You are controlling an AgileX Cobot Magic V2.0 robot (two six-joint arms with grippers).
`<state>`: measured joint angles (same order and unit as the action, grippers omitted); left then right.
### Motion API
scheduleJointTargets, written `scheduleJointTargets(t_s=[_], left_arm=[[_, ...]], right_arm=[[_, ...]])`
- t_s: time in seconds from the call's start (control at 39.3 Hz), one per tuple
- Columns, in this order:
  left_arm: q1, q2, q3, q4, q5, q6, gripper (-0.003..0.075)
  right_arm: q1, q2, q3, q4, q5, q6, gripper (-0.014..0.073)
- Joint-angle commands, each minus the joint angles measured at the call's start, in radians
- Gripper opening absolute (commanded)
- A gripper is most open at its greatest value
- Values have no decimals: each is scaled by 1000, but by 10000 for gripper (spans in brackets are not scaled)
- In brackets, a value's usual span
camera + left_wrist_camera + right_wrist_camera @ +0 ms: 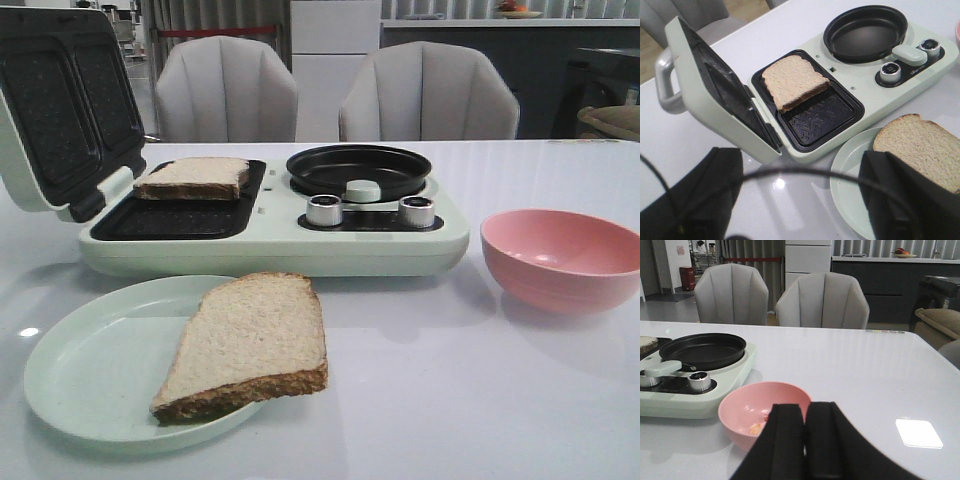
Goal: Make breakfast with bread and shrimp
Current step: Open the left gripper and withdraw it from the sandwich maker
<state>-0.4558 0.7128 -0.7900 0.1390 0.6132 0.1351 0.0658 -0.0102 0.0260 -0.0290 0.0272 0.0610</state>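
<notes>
One slice of bread (193,177) lay in the open sandwich maker (270,215), toward the back of its dark grill plate. The other slice (246,343) rested on the pale green plate (85,375), overhanging its rim onto the worktop (470,400). The shrimp (756,428) sat in the pink bowl (742,407). The left end effector (800,200) stood open and empty; the right end effector (805,440) was closed on something.

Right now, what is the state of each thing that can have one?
Sandwich maker lid: open, upright.
Bread on grill plate: flat, uncovered.
Bread on plate: overhangs the rim.
Round pan: empty.
Pink bowl: upright, holds shrimp.
Left claw: open.
Right claw: shut on something.
</notes>
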Motion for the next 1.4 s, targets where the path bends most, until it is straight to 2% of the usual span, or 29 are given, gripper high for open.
scheduleJointTargets(t_s=[0.0,0.23,0.56,0.64,0.84,1.02,1.15,1.37], left_arm=[[8,-112,40,-37,-112,0,533],[8,-362,187,-159,-139,0,532],[8,-664,394,-192,-142,0,533],[8,-701,419,-194,-198,0,532],[8,-710,420,-194,-202,0,532],[8,-710,420,-202,-200,0,532],[8,-710,420,-202,-202,0,533],[8,-710,420,-205,-208,0,533]], right_arm=[[-3,-22,-15,0,-93,-6,153],[-3,-22,-15,0,-93,-6,153],[-3,-22,-15,0,-93,-6,153],[-3,-22,-15,0,-93,-6,153],[-3,-22,-17,1,-110,-6,153],[-2,-21,-28,44,-240,25,153],[-2,20,-140,41,-145,25,153],[-2,208,-369,39,77,25,153]])
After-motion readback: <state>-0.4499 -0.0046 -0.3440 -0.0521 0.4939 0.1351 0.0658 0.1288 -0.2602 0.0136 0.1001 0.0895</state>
